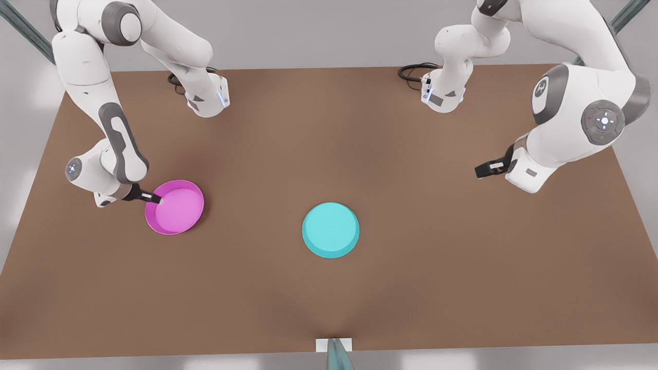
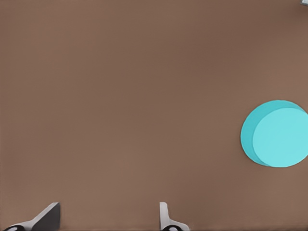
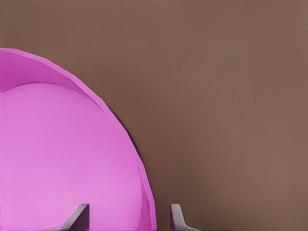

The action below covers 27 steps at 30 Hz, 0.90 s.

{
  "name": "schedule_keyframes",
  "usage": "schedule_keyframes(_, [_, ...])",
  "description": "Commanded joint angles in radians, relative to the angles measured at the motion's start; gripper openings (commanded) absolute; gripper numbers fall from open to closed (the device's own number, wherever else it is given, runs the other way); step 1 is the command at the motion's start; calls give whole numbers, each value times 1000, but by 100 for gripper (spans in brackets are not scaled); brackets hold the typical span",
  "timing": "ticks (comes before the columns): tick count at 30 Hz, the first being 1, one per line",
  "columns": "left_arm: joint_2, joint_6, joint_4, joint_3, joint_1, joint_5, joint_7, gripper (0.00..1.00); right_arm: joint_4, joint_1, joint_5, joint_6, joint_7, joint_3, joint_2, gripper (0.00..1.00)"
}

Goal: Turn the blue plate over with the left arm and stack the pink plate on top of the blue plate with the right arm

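The pink plate (image 1: 177,208) lies inside-up on the brown table (image 1: 329,144) at the front view's left. My right gripper (image 1: 157,199) is at the plate's rim on the arm's side. In the right wrist view its fingers (image 3: 81,216) stand apart astride the rim of the pink plate (image 3: 57,159), one over the inside and one outside, so the right gripper (image 3: 129,214) is open. The blue plate (image 1: 330,229) sits near the table's middle, flat face up. My left gripper (image 1: 483,169) hovers open far to the front view's right, well away from the blue plate (image 2: 276,134); the left gripper (image 2: 108,214) holds nothing.
Both arm bases (image 1: 208,97) stand at the table's far edge with black cables beside them. A small white bracket (image 1: 334,345) sits at the middle of the near edge. Bare table lies between the two plates.
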State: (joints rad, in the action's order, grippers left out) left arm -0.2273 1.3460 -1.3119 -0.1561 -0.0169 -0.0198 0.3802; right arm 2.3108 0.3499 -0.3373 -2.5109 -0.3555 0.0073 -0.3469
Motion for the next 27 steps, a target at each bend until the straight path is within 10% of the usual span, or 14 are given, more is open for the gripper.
schedule_keyframes(1, [2,2,-4,0,0,4,-221,100,-2,-2,3,-11,-36,3,2,56])
schedule_keyframes(9, [0,5,-4,0,0,4,-221,100,-34,-3,3,-3,-54,6,-32,23])
schedule_keyframes(20, [0,5,-4,0,-2,6,-221,100,-292,-20,-69,351,-31,152,5,21])
schedule_keyframes(27, [0,5,-4,0,0,6,-221,100,-487,-470,-71,198,582,152,-121,21])
